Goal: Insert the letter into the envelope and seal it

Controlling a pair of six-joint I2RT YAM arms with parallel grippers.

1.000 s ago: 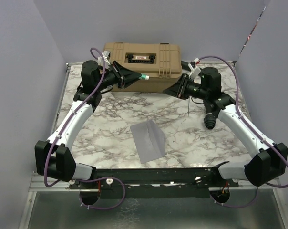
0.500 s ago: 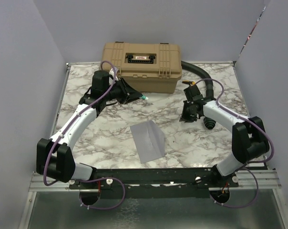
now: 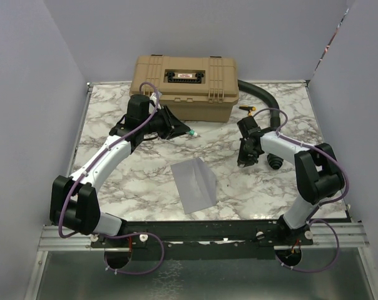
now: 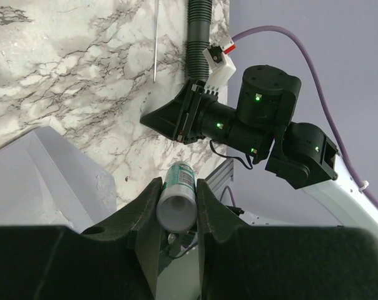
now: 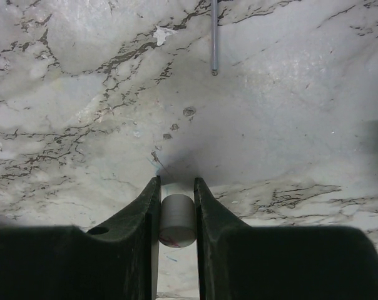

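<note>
Sealing step, prob; letter not visible, maybe already inside envelope (image 3: 195, 183), flat mid-table betw arms; L gripper (image 4: 178, 199) clamped on glue-stick-like tube (image 4: 178, 185); R gripper (image 5: 176, 190) pinching small grey cylinder (image 5: 177, 220), poss cap; next: lower tube tip to envelope edge.

The left arm (image 3: 107, 159) stretches forward and inward from its base, its wrist turned so the left pincer (image 3: 184, 132) lies roughly level, aimed toward the right arm (image 3: 283, 147). The jaws are closed tight on a small green-labelled tube (image 4: 178, 206). The right arm is folded sharply at the elbow, forearm angled back toward the middle. The right pincer (image 5: 176, 181) points steeply down, low over the counter (image 5: 270, 125), and clamps a short grey cylinder (image 5: 177, 219).
</note>
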